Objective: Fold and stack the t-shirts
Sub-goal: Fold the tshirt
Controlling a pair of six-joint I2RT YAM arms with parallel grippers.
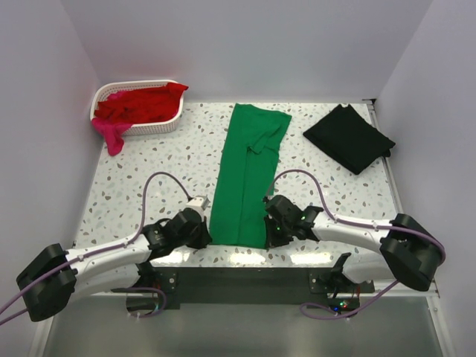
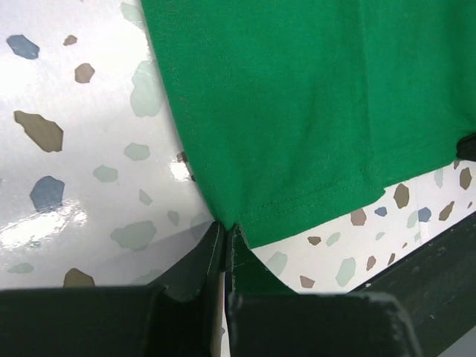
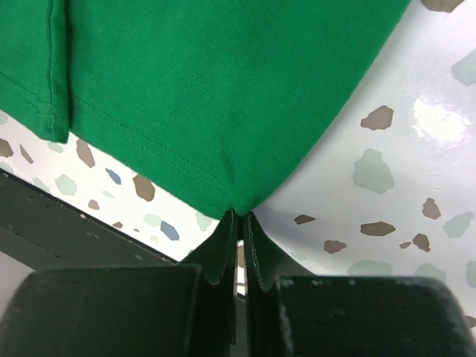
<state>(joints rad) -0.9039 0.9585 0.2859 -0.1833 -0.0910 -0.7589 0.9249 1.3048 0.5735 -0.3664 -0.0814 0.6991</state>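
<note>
Cloth fills the middle of the top view. The green t-shirt [image 1: 249, 175] lies on the speckled tabletop [image 1: 149, 178] as a long narrow strip, sides folded in, running from upper centre to lower centre of the frame, with a sleeve lying across its upper end. The black t-shirt [image 1: 348, 137] sits folded into a flat square at upper right, well apart from the green one. At upper left, a white lattice basket [image 1: 175, 123] holds a crumpled red t-shirt [image 1: 141, 104], and a pink t-shirt [image 1: 113, 136] spills over its near rim onto the tabletop. The left hand [image 1: 205, 238] and right hand [image 1: 268, 236] sit at the strip's two near corners.

In the left wrist view, the left hand [image 2: 225, 232] is clenched on the stitched hem corner of the green t-shirt [image 2: 297, 111], in the lower centre of the frame.

In the right wrist view, the right hand [image 3: 239, 219] is pinched tight on the other hem corner of the green t-shirt [image 3: 208, 89]. A folded edge shows at upper left.
</note>
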